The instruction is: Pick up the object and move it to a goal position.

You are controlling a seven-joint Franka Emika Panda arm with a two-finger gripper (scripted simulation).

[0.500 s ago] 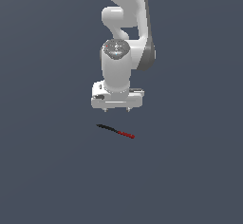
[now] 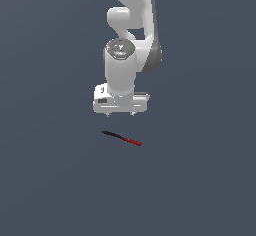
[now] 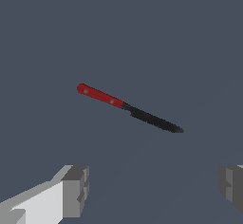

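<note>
The object (image 2: 122, 138) is a thin short knife, black on the exterior view's left half and red on the right half. It lies flat on the grey floor. In the wrist view the object (image 3: 128, 107) shows whole, lying slanted, red end and black end both clear. My gripper (image 2: 120, 114) hangs above it, a little apart, pointing down. Its jaws stand wide apart and hold nothing. Two grey fingertips (image 3: 76, 190) show at the edge of the wrist view, on either side of an empty gap.
The white arm (image 2: 131, 25) rises behind the gripper. A plain grey floor (image 2: 200, 180) lies all around.
The gripper has shifted slightly left in the exterior view. The object has not moved.
</note>
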